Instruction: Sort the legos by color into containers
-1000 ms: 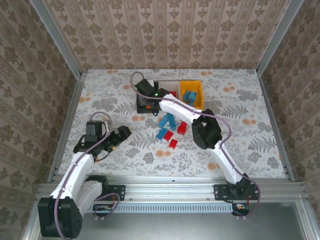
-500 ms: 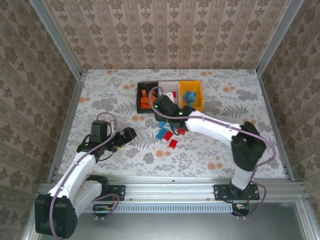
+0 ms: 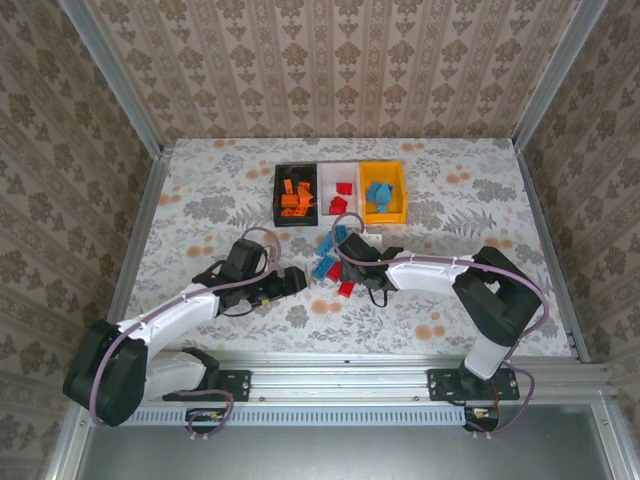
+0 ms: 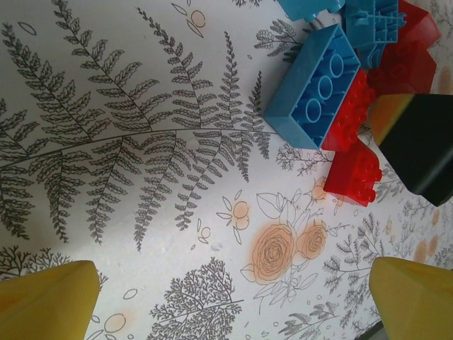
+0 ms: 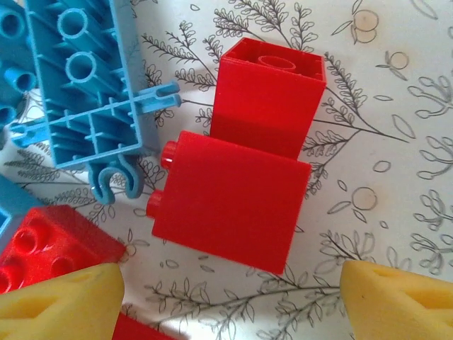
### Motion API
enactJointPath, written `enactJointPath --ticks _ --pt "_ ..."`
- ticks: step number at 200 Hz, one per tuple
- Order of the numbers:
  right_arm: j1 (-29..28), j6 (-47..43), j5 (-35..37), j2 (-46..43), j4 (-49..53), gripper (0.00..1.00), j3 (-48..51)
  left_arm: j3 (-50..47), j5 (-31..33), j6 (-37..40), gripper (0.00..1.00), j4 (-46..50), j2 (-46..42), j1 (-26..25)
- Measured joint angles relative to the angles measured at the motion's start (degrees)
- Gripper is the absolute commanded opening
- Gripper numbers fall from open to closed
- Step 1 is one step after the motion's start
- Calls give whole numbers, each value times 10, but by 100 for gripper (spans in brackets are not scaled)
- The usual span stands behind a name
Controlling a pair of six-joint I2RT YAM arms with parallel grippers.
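Observation:
The loose legos lie mid-table: blue ones [image 3: 325, 266] and red ones [image 3: 346, 288]. My right gripper [image 3: 348, 260] hangs low over this pile. In the right wrist view it [image 5: 230, 301] is open, with a red brick [image 5: 230, 202] on its side just ahead of the fingertips, a second red brick [image 5: 269, 95] behind it and a blue piece [image 5: 85, 78] at the left. My left gripper [image 3: 292, 279] is open just left of the pile, over bare cloth [image 4: 230, 297]. A blue brick [image 4: 322, 88] and red bricks [image 4: 354, 170] lie ahead of it.
At the back stand the containers side by side: a black bin [image 3: 279, 196] with orange bricks, a white bin [image 3: 338, 169] with red bricks, a yellow bin [image 3: 383, 169] with blue bricks. The right gripper's finger [image 4: 421, 142] shows at the left wrist view's right edge. Metal rails frame the table.
My right arm has pulled back from the black bin and dropped to the loose pile, its jaws spreading wider. My left arm has swung right, toward the pile.

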State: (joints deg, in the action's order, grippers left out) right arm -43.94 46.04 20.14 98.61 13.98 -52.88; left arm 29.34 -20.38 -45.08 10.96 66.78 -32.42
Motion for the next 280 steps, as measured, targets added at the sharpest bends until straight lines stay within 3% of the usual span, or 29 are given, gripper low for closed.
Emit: enactJointPath --ticks 81,128,167,221,250,280 --pt "17 42 42 41 -18 63 -21 10 16 0 100 2 0 -1" --pt "18 32 64 47 -29 43 -24 15 18 0 100 4 0 -1" --pt "17 15 71 28 -42 42 -5 31 18 0 100 5 5 -1" --pt "0 -9 94 -66 -31 42 16 33 23 8 100 20 7 4" --pt "-1 -43 98 -79 -13 42 -20 38 9 31 100 43 -2 69" --pt "20 -92 89 -3 -15 43 -145 42 -26 41 100 59 -18 175"
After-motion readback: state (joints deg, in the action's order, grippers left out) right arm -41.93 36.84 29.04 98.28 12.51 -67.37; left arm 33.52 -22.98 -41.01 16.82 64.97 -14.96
